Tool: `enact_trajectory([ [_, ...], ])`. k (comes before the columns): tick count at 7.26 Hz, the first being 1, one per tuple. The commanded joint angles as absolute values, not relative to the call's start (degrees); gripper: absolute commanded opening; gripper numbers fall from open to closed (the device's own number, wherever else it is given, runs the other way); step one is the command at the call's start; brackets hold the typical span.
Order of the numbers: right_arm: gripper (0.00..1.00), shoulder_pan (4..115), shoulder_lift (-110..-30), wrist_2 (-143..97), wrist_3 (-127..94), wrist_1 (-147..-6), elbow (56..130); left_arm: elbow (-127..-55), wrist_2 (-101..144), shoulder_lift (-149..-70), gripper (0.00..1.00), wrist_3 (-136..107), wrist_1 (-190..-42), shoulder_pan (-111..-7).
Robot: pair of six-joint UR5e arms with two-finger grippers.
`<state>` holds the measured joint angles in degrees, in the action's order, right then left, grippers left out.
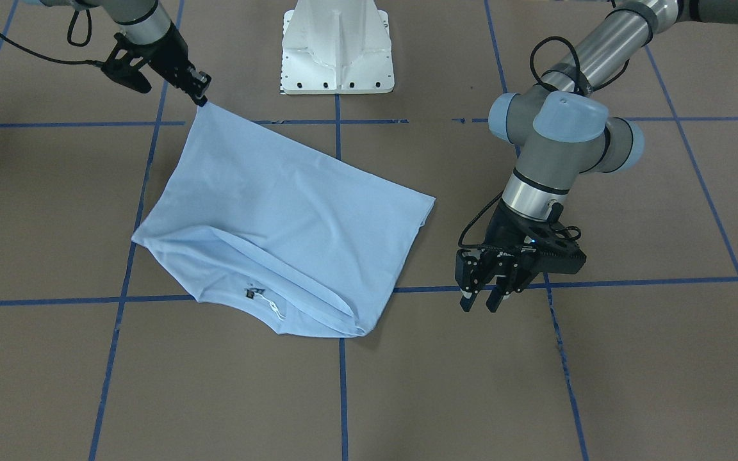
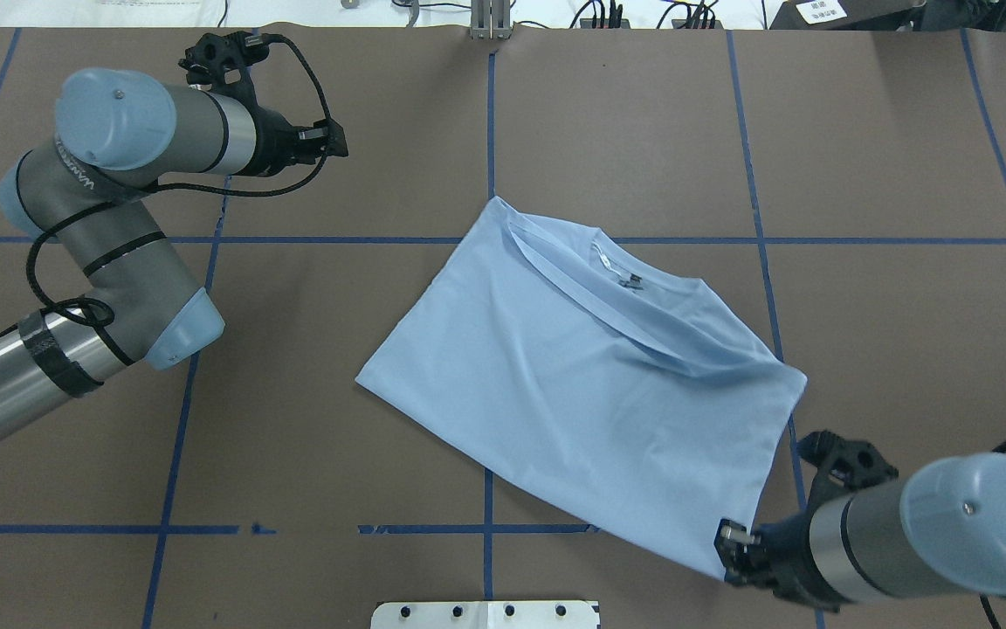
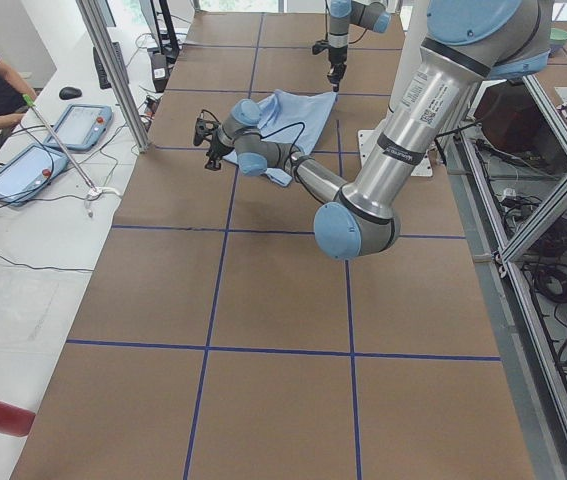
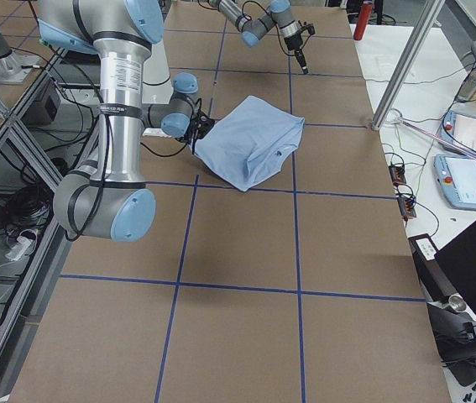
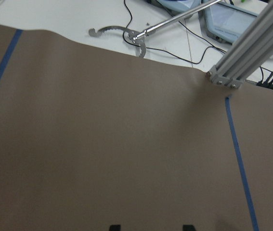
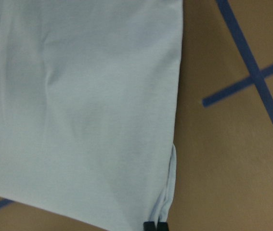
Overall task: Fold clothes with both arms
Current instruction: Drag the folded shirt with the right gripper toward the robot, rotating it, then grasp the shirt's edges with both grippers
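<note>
**Q:** Fig. 1. Where does the light blue short-sleeved soft-knit T-shirt [image 2: 573, 384] lie?

**A:** Mid-table on the brown table top w/ blue tape lines [image 2: 643, 131], flat and partly folded. The dark neck label [image 2: 632, 281] is on the side away from the base.

**Q:** Jaws?

**A:** The right arm's black two-finger gripper [image 2: 730, 546] is clenched on the hem corner nearest the base. The left arm's black two-finger gripper [image 1: 484, 301] hangs released, jaws apart, well clear of the cloth.

**Q:** Handling?

**A:** We judge it light, limp and not fragile, so it will sag and drag. We would pinch it at corners, e.g. the free corner [image 2: 361, 377] toward the left arm.
</note>
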<state>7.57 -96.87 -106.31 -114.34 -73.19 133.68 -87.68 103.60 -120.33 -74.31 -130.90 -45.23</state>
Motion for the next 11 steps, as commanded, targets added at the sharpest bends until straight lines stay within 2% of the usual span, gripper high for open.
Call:
enact_trajectory([
  [1,0.99,-2.87,-97.65,-104.35,-118.64,-73.21,136.84,-91.75,105.47,-118.56,0.66,-78.21,-130.69,-41.51],
  [2,1.0,-4.03,-97.73,-99.98,-118.83,-73.21,136.32,-93.58,106.6,-118.39,0.67,-81.18,-130.52,-41.22],
  [3,1.0,-0.21,-97.65,-98.54,-118.74,-73.21,136.58,-93.78,111.66,-118.3,0.84,-87.13,-130.43,-37.74],
  [4,1.0,6.18,-97.56,-98.7,-118.74,-73.21,136.84,-95.08,111.62,-117.08,0.95,-93.28,-130.17,-35.7],
  [5,1.0,12.85,-97.38,-98.96,-118.48,-73.21,136.76,-97.45,110.75,-112.98,0.95,-96.91,-130.17,-31.25],
  [7,1.0,19.84,-95.28,-99.14,-118.21,-73.21,133.62,-99.4,106.27,-112.84,0.86,-102.8,-121.18,-24.73],
  [9,1.0,20.65,-91.24,-99.05,-118.21,-73.21,129.83,-99.41,101.8,-113.11,0.66,-103.1,-119.01,-21.11],
  [11,1.0,20.65,-91.23,-99.05,-118.21,-73.21,129.73,-98.88,101.6,-113.12,0.59,-103.01,-119.0,-20.39],
])
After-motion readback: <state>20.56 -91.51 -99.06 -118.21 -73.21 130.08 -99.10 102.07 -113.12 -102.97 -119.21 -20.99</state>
